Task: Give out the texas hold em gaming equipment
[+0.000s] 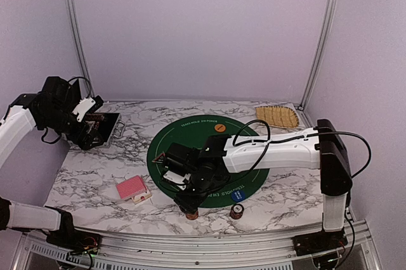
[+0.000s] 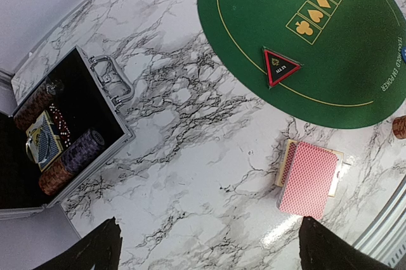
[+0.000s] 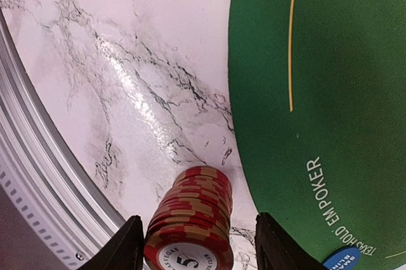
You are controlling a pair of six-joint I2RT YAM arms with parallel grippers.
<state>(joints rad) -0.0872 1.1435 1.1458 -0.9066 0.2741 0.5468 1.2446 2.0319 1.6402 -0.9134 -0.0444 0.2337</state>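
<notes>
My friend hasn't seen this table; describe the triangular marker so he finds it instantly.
Start at the round green mat on the marble table. Inside its edge, on the side nearest the red-backed cards, lies the triangular marker: black with a red border, the only three-cornered piece.
</notes>
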